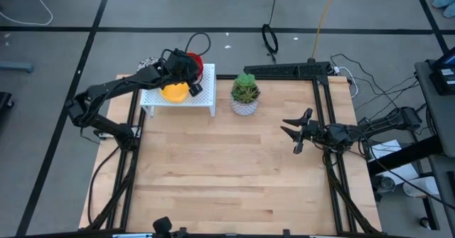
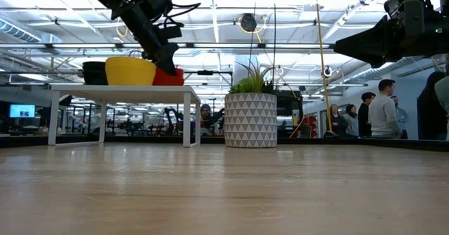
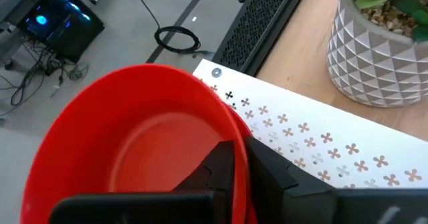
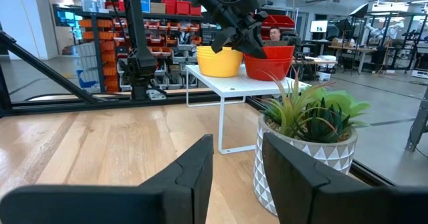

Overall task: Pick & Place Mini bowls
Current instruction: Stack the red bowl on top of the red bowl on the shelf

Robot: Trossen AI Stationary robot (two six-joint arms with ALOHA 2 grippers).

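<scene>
Left hand (image 1: 186, 73) grips the red bowl's (image 3: 127, 144) rim over the white shelf (image 1: 202, 100); right hand (image 1: 295, 130) waits open

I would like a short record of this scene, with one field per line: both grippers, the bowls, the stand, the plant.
left gripper: shut on red bowl, at the stand's back corner
right gripper: open, empty, over the table's right side
yellow bowl: on the stand
white stand: table's far left
potted plant: right of the stand
</scene>
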